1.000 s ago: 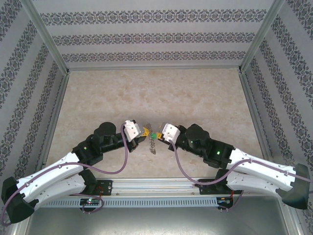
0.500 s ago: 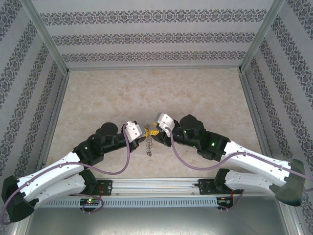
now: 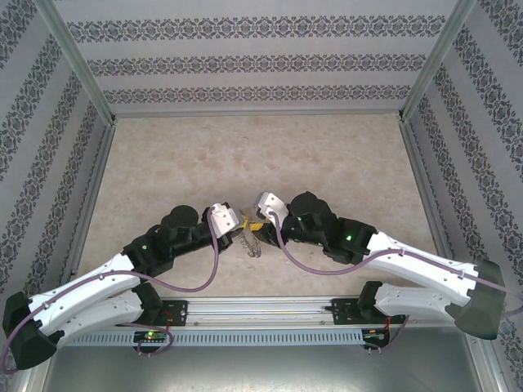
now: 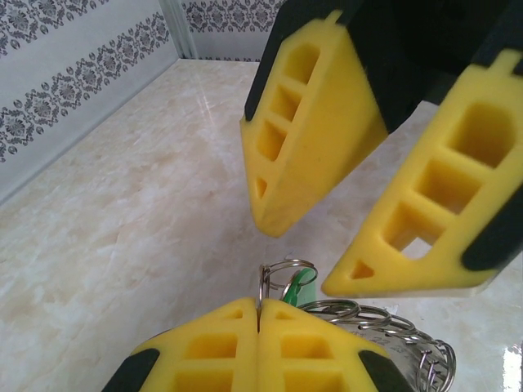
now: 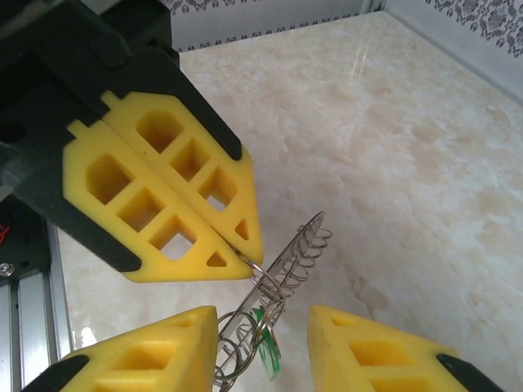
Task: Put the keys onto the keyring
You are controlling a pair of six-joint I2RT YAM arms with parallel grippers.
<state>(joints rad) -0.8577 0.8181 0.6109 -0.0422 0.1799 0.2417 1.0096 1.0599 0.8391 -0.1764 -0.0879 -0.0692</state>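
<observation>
Glossy beige marble-patterned tabletop (image 3: 245, 155) is lying under both arms. The left gripper (image 4: 259, 314) is clamping its yellow cut-out foam pads (image 4: 204, 351) on the thin, wiry grey metal keyring (image 5: 301, 245), with the tiny green-headed key (image 5: 268, 357) hanging just beside it. The right gripper (image 5: 261, 317) is standing parted, one finger either side of them.

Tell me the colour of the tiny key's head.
Bright green; the key's head shows best in the right wrist view.

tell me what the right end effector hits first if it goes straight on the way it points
The right end effector would probably meet the keyring, which stands between its open fingers, then the left end effector, shut on it. Depth is unclear.
</observation>
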